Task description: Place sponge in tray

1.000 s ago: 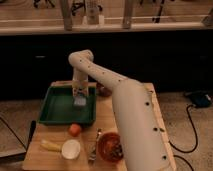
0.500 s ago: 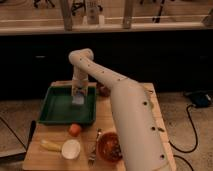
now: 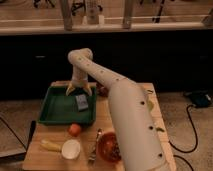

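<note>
On the wooden table (image 3: 50,133) we've got the big white arm (image 3: 127,117) reaching in from the lower right. Under its far end sits the dark green tray (image 3: 56,108), at the table's back left. In front of the tray we see a reddish-orange bowl (image 3: 107,147), a white cup (image 3: 70,149) and an orange (image 3: 75,129). The blue-grey sponge (image 3: 81,102) lies flat inside the tray near its right rim. The gripper (image 3: 79,91) hangs just above it, fingers spread wide, pinching nothing.
</note>
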